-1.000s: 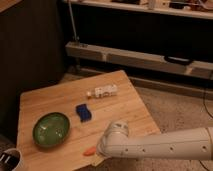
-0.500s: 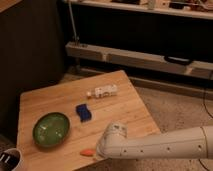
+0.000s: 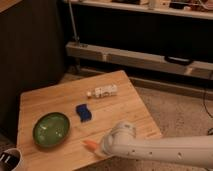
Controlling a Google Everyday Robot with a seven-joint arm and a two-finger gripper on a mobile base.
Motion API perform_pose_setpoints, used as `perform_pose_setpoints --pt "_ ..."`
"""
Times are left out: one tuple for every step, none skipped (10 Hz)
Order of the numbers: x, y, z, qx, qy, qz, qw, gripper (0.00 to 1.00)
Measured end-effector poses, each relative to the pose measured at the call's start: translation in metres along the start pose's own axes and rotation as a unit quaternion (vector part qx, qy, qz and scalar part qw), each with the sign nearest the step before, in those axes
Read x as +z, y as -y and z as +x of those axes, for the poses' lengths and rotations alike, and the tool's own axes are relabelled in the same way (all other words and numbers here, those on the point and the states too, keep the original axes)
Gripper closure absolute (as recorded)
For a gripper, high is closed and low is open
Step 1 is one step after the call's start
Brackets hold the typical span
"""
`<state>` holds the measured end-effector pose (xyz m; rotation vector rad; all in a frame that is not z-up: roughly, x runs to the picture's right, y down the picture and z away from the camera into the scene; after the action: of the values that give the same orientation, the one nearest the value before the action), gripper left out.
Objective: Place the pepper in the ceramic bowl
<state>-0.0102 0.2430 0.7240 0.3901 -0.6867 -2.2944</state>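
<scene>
The orange pepper [image 3: 90,145] is held in my gripper near the front edge of the wooden table [image 3: 55,97], partly hidden by my arm. The green ceramic bowl [image 3: 51,129] sits on the table's front left, a little to the left of the pepper. My gripper [image 3: 101,148] is at the end of the white arm that reaches in from the right. It sits right at the pepper, with its fingers hidden behind the wrist.
A blue sponge [image 3: 84,112] lies just right of the bowl. A clear plastic bottle [image 3: 102,91] lies on its side further back. A white cup [image 3: 10,159] with a dark inside stands at the lower left. Metal shelving rails [image 3: 135,56] run behind the table.
My arm has barely moved and stays at the pepper. The pepper has turned and moved slightly; the bowl and other things have not moved.
</scene>
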Motion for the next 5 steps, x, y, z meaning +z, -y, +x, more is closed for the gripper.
perform_pose_setpoints --pt "-0.010 -0.011 0.014 0.004 -0.004 0.001 1.0000 0.83" --pt "-0.014 -0.017 0.029 0.004 -0.008 0.004 0.9999 0.83" --pt "-0.011 -0.020 0.052 -0.001 -0.015 0.009 0.9998 0.83" --pt "-0.006 -0.020 0.074 -0.008 -0.019 0.014 0.9997 0.83" --pt "0.000 -0.019 0.092 -0.013 -0.022 0.020 0.9995 0.83"
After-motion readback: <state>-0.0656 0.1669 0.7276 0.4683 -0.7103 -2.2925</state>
